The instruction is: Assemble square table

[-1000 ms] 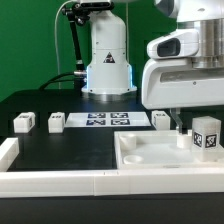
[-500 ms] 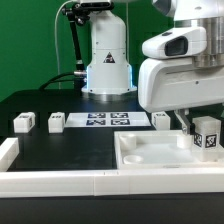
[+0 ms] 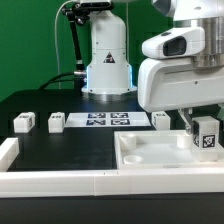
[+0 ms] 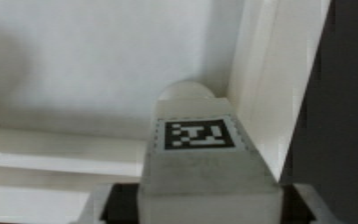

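The square table's top (image 3: 150, 160), a white slab with a raised rim, lies at the exterior view's lower right. One white tagged leg (image 3: 207, 137) stands upright at its near right corner. My gripper (image 3: 205, 130) has come down over that leg and is shut on it. In the wrist view the leg (image 4: 197, 140) shows its tag and fills the gap, with the dark fingers (image 4: 126, 200) pressed on both sides. Three more legs (image 3: 22, 123) (image 3: 56, 122) (image 3: 161, 120) sit loose on the black table.
The marker board (image 3: 105, 121) lies flat between the loose legs. White border rails run along the front (image 3: 60, 185) and the exterior view's left (image 3: 8, 150). The arm's white base (image 3: 108, 60) stands at the back.
The fingers have closed in from wide open onto the leg at the slab's corner. The hand has turned a little.
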Action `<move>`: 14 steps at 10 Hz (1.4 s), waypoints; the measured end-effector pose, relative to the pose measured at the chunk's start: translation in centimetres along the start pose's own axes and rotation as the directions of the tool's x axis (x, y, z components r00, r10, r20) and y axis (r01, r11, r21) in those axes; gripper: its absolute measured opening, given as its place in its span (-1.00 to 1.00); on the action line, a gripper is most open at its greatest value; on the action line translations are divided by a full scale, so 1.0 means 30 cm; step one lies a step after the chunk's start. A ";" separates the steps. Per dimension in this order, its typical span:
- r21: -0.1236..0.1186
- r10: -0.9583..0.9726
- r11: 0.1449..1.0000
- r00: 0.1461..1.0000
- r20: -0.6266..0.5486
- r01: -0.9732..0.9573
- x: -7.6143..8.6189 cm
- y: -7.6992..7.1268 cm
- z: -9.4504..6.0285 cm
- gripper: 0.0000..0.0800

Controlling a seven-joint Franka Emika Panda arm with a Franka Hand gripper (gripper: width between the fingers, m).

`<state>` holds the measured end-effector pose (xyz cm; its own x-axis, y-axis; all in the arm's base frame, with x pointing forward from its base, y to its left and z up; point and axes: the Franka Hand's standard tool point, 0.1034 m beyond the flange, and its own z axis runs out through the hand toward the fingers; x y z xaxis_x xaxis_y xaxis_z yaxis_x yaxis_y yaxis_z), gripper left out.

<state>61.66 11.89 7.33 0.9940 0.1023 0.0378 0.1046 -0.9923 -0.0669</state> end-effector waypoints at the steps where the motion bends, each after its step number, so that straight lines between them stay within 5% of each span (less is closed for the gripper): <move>1: 0.000 0.081 0.997 0.997 0.000 -0.081 0.000 0.001 0.000 -0.27; 5: 0.007 0.479 0.878 0.878 -0.009 -0.479 0.003 0.006 0.000 -0.27; 11: 0.005 0.935 0.355 0.355 -0.001 -0.935 -0.003 0.001 0.002 -0.27; 14: 0.012 0.975 0.221 0.221 0.016 -0.975 -0.002 0.006 0.001 -0.27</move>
<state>61.64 11.72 7.28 0.3226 -0.9437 -0.0729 -0.9458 -0.3184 -0.0634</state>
